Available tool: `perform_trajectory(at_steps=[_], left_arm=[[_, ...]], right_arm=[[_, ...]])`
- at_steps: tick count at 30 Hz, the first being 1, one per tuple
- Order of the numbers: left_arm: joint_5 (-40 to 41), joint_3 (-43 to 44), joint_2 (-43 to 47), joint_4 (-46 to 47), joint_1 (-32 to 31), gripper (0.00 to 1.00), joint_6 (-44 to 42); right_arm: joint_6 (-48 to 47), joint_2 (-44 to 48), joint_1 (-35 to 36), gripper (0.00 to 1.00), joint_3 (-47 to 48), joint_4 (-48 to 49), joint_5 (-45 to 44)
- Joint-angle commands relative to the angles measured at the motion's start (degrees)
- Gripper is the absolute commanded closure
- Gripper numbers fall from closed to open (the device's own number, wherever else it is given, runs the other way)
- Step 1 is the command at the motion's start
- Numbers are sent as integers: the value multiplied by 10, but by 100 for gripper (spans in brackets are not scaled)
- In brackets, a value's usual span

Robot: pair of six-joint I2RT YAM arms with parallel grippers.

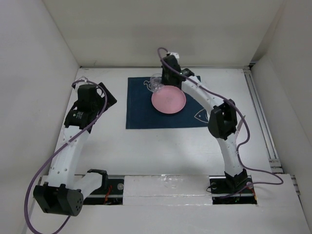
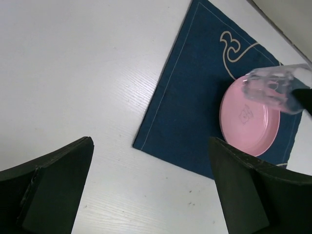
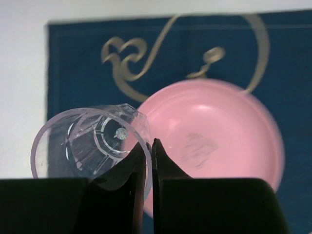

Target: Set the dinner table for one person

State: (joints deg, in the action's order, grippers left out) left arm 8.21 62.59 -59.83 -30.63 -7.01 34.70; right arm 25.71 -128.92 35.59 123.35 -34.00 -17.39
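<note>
A pink plate point(image 1: 168, 101) lies on a navy placemat point(image 1: 141, 109) with white fish drawings, on the white dinner table point(image 1: 161, 151). My right gripper point(image 1: 165, 82) is shut on the rim of a clear plastic cup point(image 1: 156, 83), one finger inside and one outside, holding it over the mat's far left part beside the plate. In the right wrist view the cup point(image 3: 90, 144) hangs left of the plate point(image 3: 214, 141). My left gripper point(image 1: 95, 95) is open and empty over bare table left of the mat; its view shows the plate point(image 2: 251, 119) and cup point(image 2: 275, 90).
White walls enclose the table on the left, far and right sides. A metal rail point(image 1: 261, 117) runs along the table's right edge. The arm bases and a white strip point(image 1: 165, 187) sit at the near edge.
</note>
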Motion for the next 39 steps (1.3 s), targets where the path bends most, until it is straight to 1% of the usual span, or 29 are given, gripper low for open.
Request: perform_trajectory(at_steps=[1,2,3,5,7,10,13,19,27,31,33,34,38,39], left_arm=[[12,-18,5,8,1,0,-29],[2,-34,5,14,1,0,-37],[-10,-41,11,19,1,0,-44],[-18,-56,11,29,1,0,-44],[-23,-56,11,29,1,0,-51],[-29,-56,11,35,1,0,-56],[-43,-56,11,35,1,0,-61],[-48,-62,11,40,1,0,-61],[-53,-62,11,40,1,0,-61],[-53,-62,6,40,1,0,-67],[-53,-62,6,40,1,0,-67],[-53,-62,6,40,1,0,-67],[-53,-62,6,40,1,0,-67],[-53,-62,6,40,1,0,-67]], right_arm=[[5,6,-55,100,46,4,3],[5,0,-70,100,57,4,10],[5,-15,-100,100,85,-5,17],[-1,-35,-128,100,120,-24,24],[-14,-67,-164,100,170,-52,24],[-22,-95,-204,100,203,-64,35],[-34,-103,-232,100,210,-70,40],[-44,-109,-251,100,210,-77,27],[-50,-120,-246,100,199,-77,41],[-50,-142,-246,100,199,-77,41],[-50,-142,-241,98,199,-77,36],[-50,-142,-241,95,194,-71,28],[-50,-148,-241,92,188,-70,23],[-50,-148,-246,90,188,-70,23]])
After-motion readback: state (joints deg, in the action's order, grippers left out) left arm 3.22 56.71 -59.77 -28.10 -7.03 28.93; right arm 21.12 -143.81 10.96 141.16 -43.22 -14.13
